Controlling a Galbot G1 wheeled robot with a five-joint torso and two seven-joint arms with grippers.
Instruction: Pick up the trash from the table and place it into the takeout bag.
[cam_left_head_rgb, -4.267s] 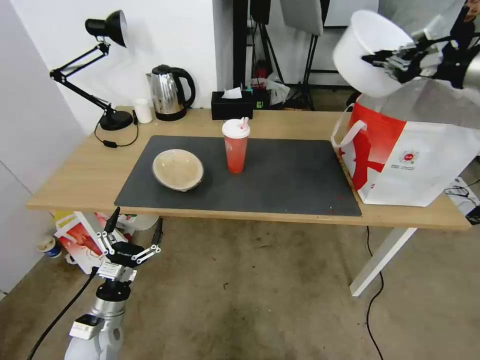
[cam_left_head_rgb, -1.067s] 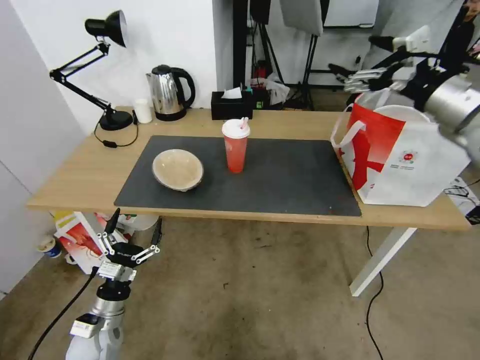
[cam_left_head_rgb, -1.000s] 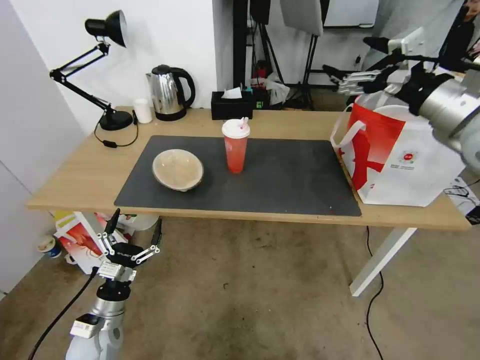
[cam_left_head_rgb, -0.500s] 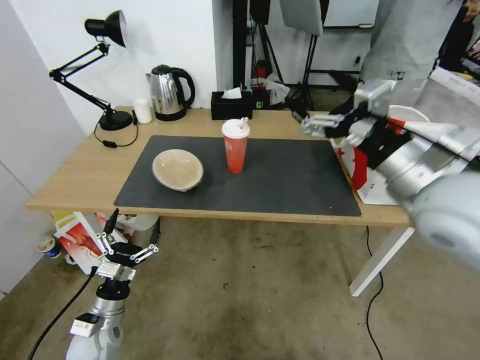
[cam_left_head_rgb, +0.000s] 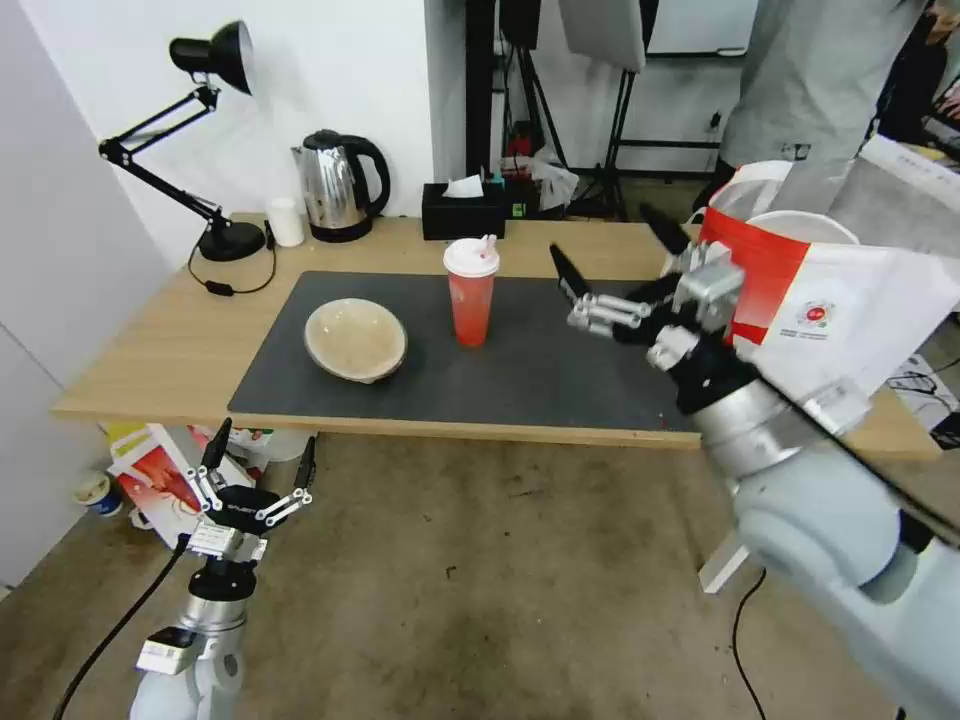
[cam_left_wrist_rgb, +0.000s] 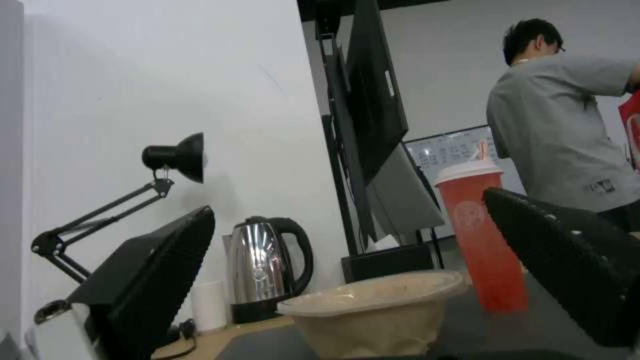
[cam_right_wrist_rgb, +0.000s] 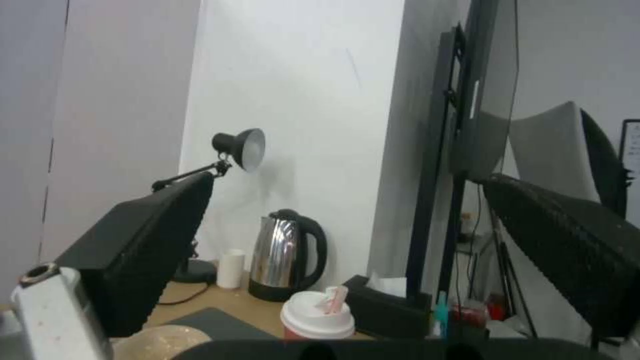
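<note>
A red drink cup (cam_left_head_rgb: 472, 295) with a white lid and straw stands upright on the dark mat (cam_left_head_rgb: 560, 370) of the table (cam_left_head_rgb: 160, 350). To its left on the mat lies the shallow beige bowl (cam_left_head_rgb: 355, 340). My right gripper (cam_left_head_rgb: 608, 242) hovers open and empty over the mat, between the cup and the takeout bag (cam_left_head_rgb: 830, 310). A white round rim (cam_left_head_rgb: 800, 224) shows in the bag's mouth. Low in front of the table's left end hangs my left gripper (cam_left_head_rgb: 262, 442), open. The left wrist view shows the bowl (cam_left_wrist_rgb: 377, 310) and cup (cam_left_wrist_rgb: 480, 235); the right wrist view shows the cup's lid (cam_right_wrist_rgb: 317, 315).
At the table's back stand a black desk lamp (cam_left_head_rgb: 215, 150), a small white cup (cam_left_head_rgb: 286, 221), a steel kettle (cam_left_head_rgb: 338, 187) and a black tissue box (cam_left_head_rgb: 463, 210). A person in a grey shirt (cam_left_head_rgb: 820, 90) stands behind the bag. Bags and a cup lie on the floor (cam_left_head_rgb: 150, 475).
The white bowl held above the bag 4.3 s ago has left my right gripper. The gripper has swung left and down from over the bag to over the mat. The left arm barely moved.
</note>
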